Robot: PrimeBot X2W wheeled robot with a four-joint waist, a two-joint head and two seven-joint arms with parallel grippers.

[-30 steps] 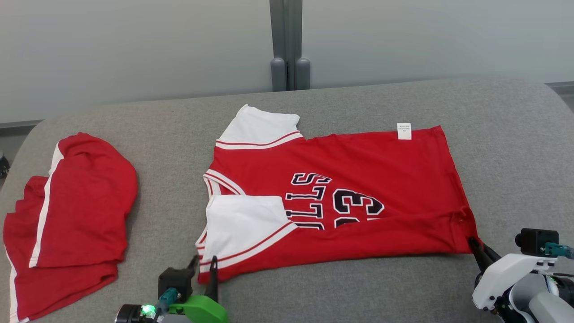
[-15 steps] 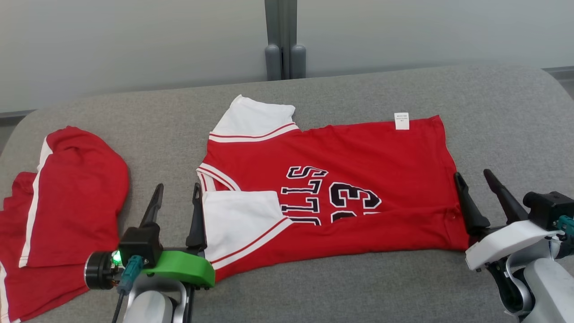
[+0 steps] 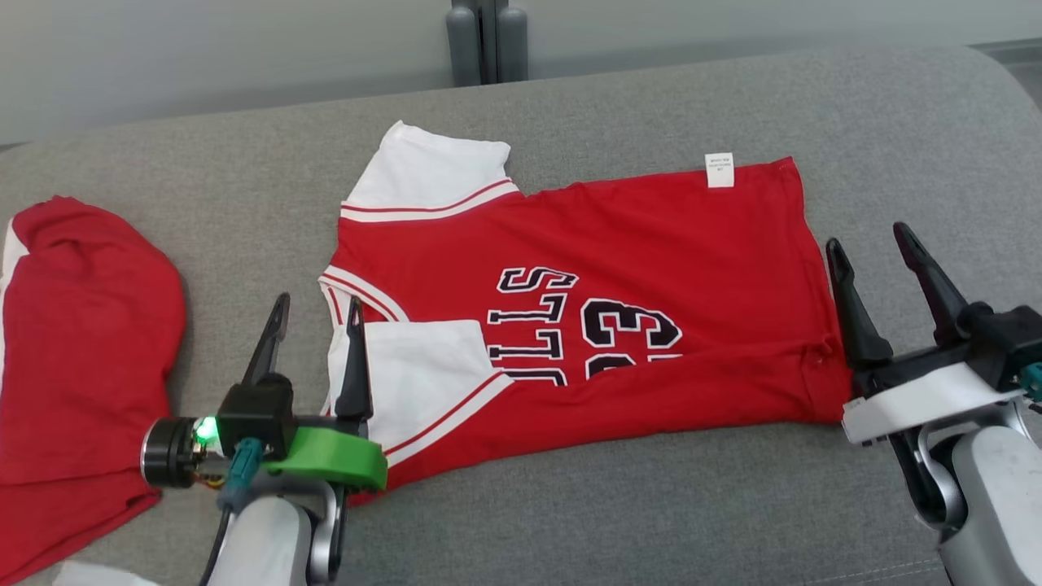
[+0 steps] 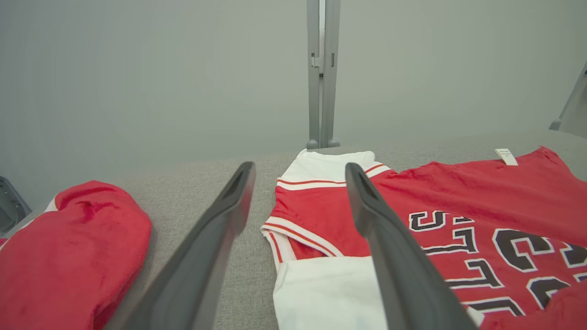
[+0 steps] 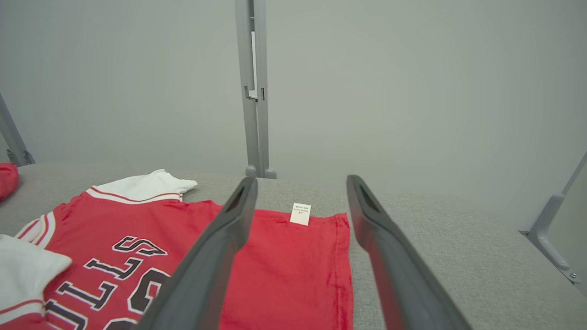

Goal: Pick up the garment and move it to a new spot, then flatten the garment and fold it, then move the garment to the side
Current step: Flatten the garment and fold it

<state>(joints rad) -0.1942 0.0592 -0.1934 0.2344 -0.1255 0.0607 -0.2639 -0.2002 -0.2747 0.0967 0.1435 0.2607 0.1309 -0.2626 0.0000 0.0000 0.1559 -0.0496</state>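
Observation:
The garment (image 3: 586,268) is a red jersey with white sleeves and black lettering. It lies flat on the grey padded surface (image 3: 651,505), with its near long edge folded up over the lower part of the lettering. My left gripper (image 3: 317,299) hovers open at the collar end, its right finger over the edge of the near white sleeve and nothing between its fingers. At the hem end my right gripper (image 3: 867,236) is open and empty, just off the cloth. In the left wrist view the left gripper (image 4: 299,166) frames the jersey (image 4: 458,192). The right gripper (image 5: 301,179) looks over the hem (image 5: 284,266).
A second red garment with white trim (image 3: 81,325) lies bunched at the left end of the surface. A grey post (image 3: 487,41) stands at the back edge before a pale wall. A white label (image 3: 720,169) sticks out at the jersey's far hem corner.
Both grippers have let go of the jersey's near corners, opened wide and lifted up beside it. The head camera has tilted down, shifting the whole scene up.

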